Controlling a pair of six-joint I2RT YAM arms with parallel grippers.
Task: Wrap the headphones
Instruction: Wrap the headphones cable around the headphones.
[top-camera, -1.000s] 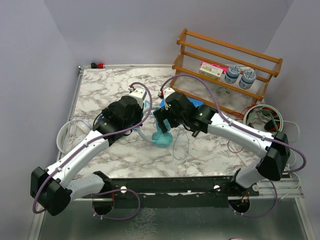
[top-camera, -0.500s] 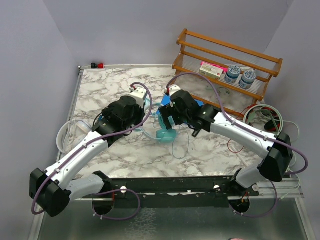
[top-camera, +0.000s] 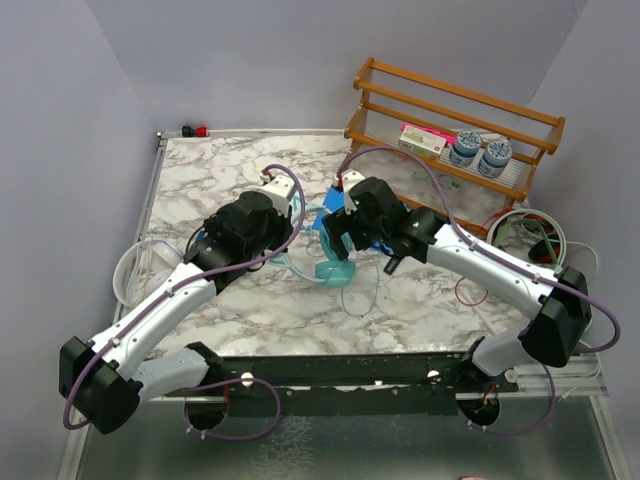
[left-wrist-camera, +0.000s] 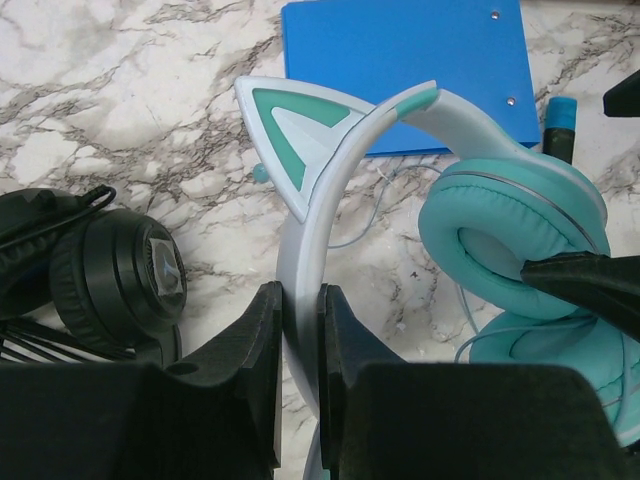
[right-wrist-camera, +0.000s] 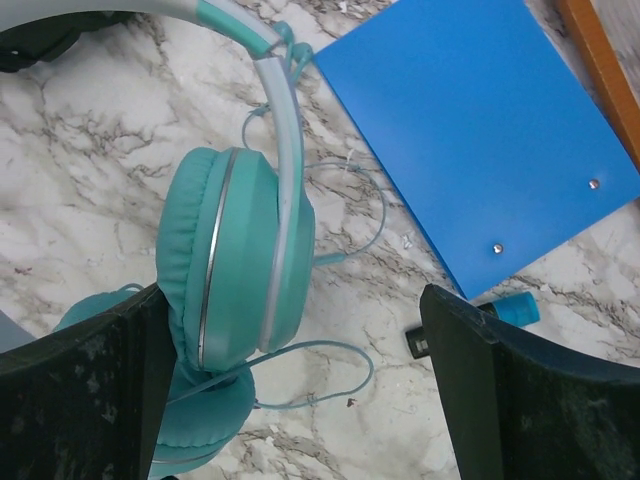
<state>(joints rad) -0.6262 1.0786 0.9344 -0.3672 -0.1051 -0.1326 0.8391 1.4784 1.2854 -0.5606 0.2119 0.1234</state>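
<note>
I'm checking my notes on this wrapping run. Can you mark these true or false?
1. The left end effector is shut on the headband of the teal headset. True.
2. The right end effector is clamped on an ear cup. False: its jaws stand wide open on either side of the cup.
3. A blue board lies flat on the table beside the teal headset. True.
4. The black headset sits on the wooden rack. False: it lies on the table near the left end effector, and the rack holds two jars and a pink box.
5. The teal cable is wound tightly around the headband. False: it lies in loose loops on the table.
</note>
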